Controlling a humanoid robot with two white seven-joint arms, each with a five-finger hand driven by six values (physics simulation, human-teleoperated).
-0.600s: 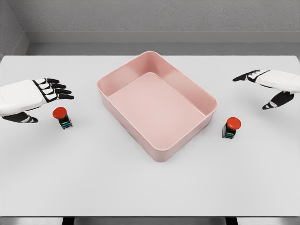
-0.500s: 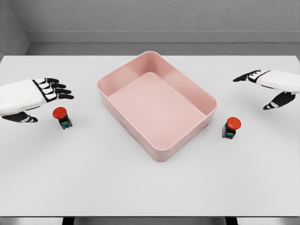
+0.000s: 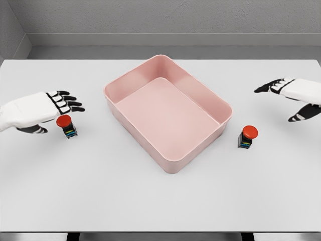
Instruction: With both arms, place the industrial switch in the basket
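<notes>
Two industrial switches with red mushroom caps stand on the white table. The left switch (image 3: 66, 126) is just under my left hand (image 3: 56, 111), whose black fingers are spread over it and hold nothing. The right switch (image 3: 247, 137) stands beside the basket's right corner. My right hand (image 3: 287, 98) hovers open up and to the right of it, well apart. The pink rectangular basket (image 3: 219, 123) lies empty in the middle, turned at an angle.
The white table (image 3: 160, 201) runs to a front edge near the bottom of the picture. A grey wall stands behind the table's far edge.
My left hand has moved right and down, closing on the left switch. My right hand has drifted right and a little lower. Both switches and the basket have stayed put.
</notes>
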